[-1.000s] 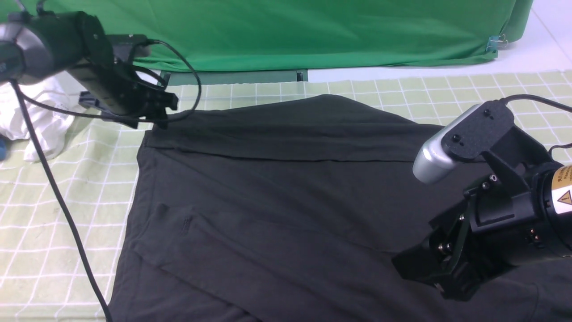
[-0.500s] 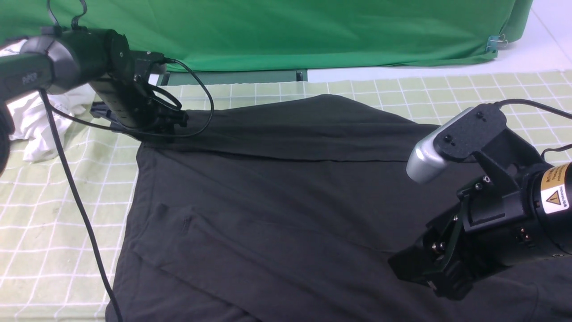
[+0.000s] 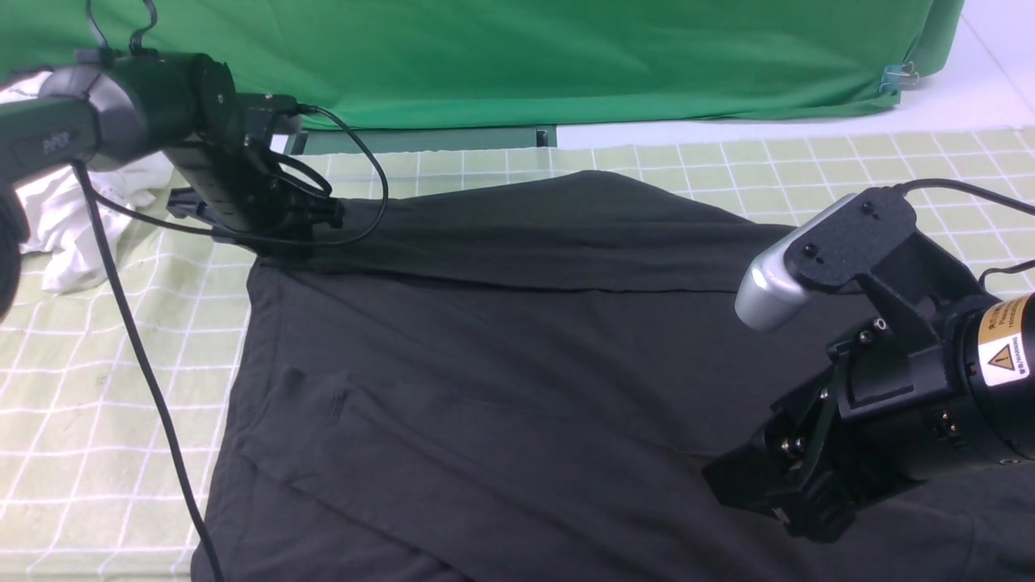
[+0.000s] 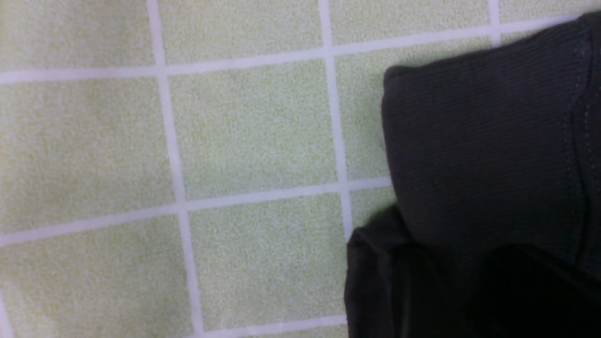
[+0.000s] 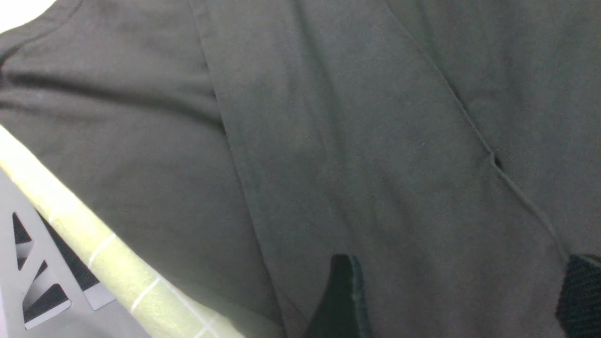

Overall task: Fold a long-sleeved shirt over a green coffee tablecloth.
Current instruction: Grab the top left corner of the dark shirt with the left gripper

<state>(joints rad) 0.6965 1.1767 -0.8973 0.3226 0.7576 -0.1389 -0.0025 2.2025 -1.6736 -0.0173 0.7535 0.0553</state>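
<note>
Pale yellow-green tablecloth with white grid (image 3: 105, 388): underneath everything. Black long-sleeved cotton shirt (image 3: 501, 364): spread on it, folded sleeve band running left-right along far side. Right black gripper (image 5: 453, 300): fingers apart, above shirt's near right part. Left black gripper (image 3: 283, 249): nearer arm for cuff end, fingers at shirt's far left corner; grip unclear.

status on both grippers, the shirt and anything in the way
left gripper down at shirt's far left corner, grip unclear; right gripper open over shirt; left arm's cable hangs across front view
</note>
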